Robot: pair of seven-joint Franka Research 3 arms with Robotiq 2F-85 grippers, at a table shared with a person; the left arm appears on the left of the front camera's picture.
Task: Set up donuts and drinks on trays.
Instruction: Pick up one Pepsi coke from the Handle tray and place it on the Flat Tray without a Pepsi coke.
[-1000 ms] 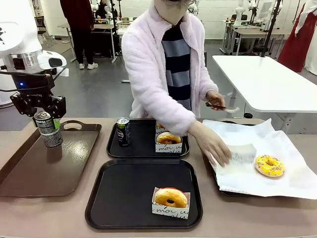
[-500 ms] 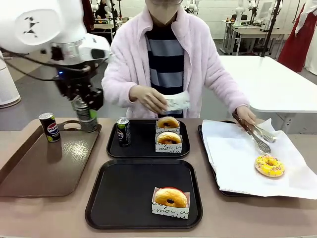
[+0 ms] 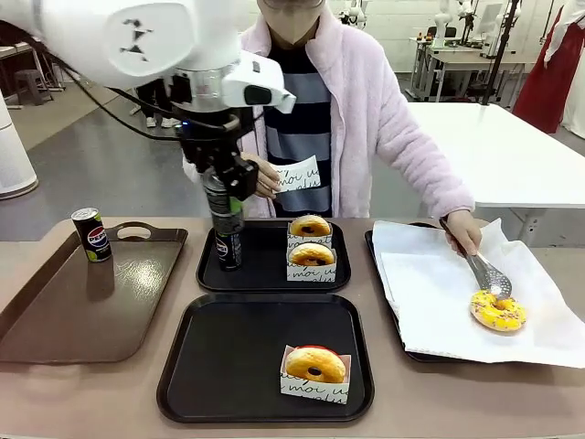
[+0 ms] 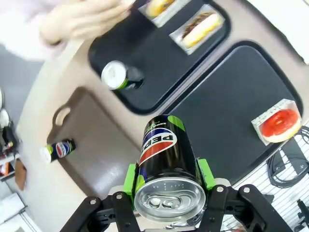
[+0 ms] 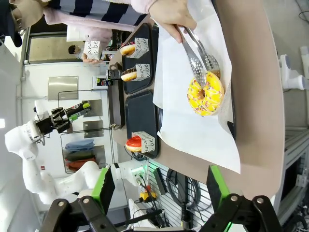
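Tabletop, near tray mostly bare, donut by front rim, can aloft

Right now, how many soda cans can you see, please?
3: held can in the left gripper, aloft; second can standing on the far black tray; third can on the brown tray. None looks hidden.

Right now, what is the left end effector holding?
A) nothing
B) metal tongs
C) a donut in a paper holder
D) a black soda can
D: the left end effector is closed with its green pads on both sides of a black soda can, which hangs in the air clear of the table.
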